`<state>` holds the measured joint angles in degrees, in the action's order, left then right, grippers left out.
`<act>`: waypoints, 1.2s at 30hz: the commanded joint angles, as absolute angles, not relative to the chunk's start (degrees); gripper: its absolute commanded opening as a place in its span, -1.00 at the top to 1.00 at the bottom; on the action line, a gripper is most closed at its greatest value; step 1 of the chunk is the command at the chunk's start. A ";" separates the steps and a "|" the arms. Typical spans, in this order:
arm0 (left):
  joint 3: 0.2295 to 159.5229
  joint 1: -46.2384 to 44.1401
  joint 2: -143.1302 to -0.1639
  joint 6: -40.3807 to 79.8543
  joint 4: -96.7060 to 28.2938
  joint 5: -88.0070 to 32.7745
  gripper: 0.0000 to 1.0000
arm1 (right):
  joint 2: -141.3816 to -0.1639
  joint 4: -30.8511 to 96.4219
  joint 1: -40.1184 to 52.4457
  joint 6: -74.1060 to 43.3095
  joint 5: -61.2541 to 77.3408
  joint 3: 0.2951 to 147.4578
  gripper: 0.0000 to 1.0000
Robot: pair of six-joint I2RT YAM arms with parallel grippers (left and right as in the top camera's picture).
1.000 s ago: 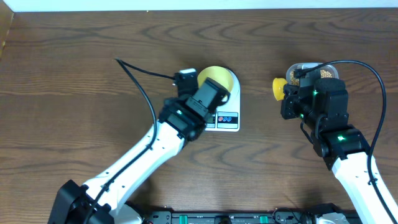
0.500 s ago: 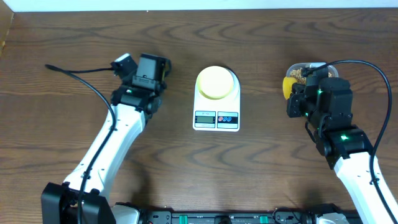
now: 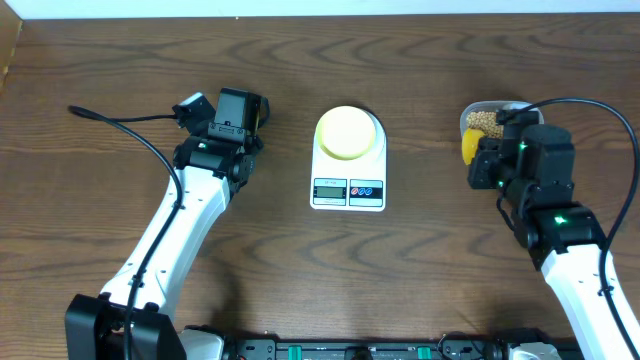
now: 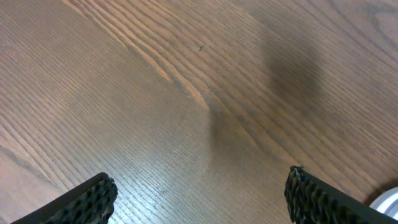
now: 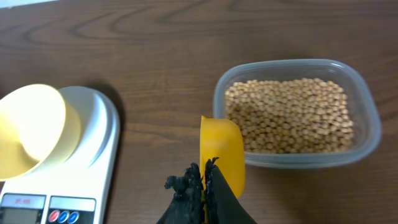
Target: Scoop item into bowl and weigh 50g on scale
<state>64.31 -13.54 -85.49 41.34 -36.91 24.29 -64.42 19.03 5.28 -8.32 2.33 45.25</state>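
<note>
left gripper, fingers released and empty, has cleared the bowl on the scale; right gripper, clenched on the scoop, now nears the beans, so scooping follows.

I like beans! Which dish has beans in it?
The clear plastic container holds the small tan beans; the pale-yellow round bowl on the white scale is empty.

My table: dark brown wood, grain running mostly side to side. Two items lie directly on it. The white scale sits flat near the middle, display and buttons facing my side. The clear plastic container sits flat to my right, well apart from the scale.
</note>
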 commanded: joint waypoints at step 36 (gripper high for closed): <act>63.99 -13.23 -84.99 41.80 -37.10 24.60 -0.77 | -64.03 16.29 2.33 -13.98 5.98 46.17 0.98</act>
<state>64.31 -13.54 -85.49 41.56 -36.93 24.29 -64.42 16.78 2.85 -15.27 4.97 45.25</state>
